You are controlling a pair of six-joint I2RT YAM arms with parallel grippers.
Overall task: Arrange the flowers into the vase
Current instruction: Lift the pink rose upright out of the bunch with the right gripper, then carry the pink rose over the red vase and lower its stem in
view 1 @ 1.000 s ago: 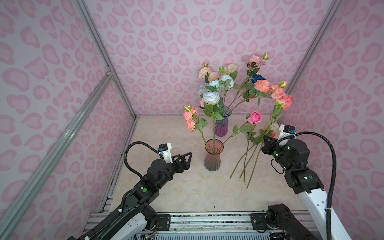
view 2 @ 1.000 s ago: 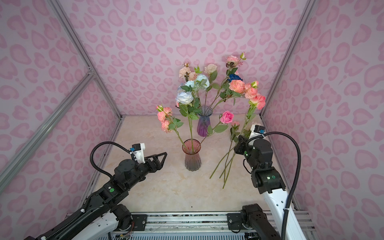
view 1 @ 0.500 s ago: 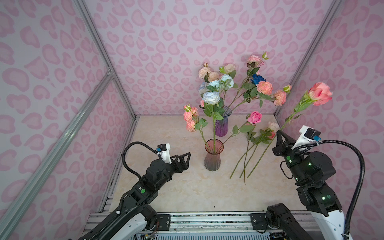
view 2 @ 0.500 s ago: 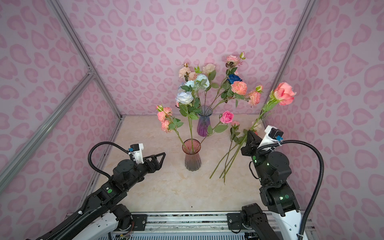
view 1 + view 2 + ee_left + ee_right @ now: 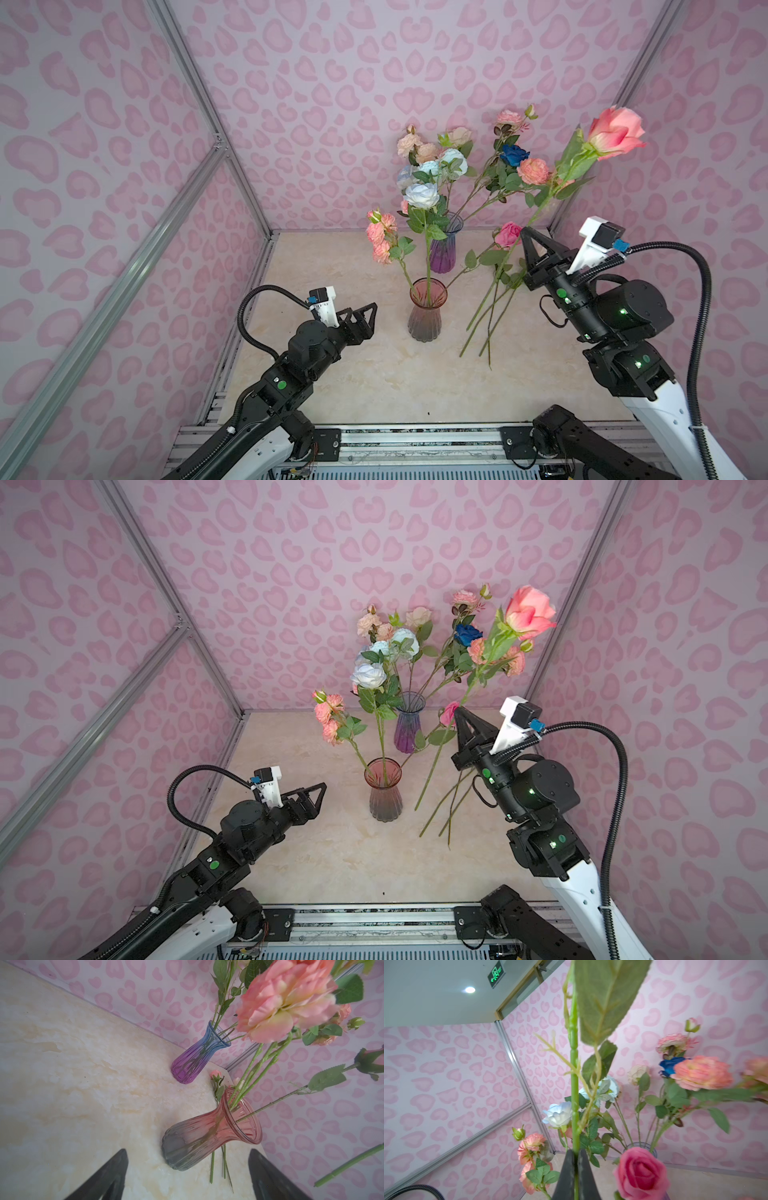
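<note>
Right hand [image 5: 523, 231] clamped on long-stemmed peach-pink rose [image 5: 615, 133]; best steer its stem end over pink ribbed glass vase [image 5: 424, 322]. Left hand [image 5: 371, 310] apart.

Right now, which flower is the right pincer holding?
The salmon-pink rose, highest at the right; the right pincer is shut on its stem. Others stand in the pink vase or purple vase, or lie on the table.

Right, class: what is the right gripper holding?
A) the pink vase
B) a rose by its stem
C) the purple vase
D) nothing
B: the right gripper is shut on the green stem of the big pink rose.
</note>
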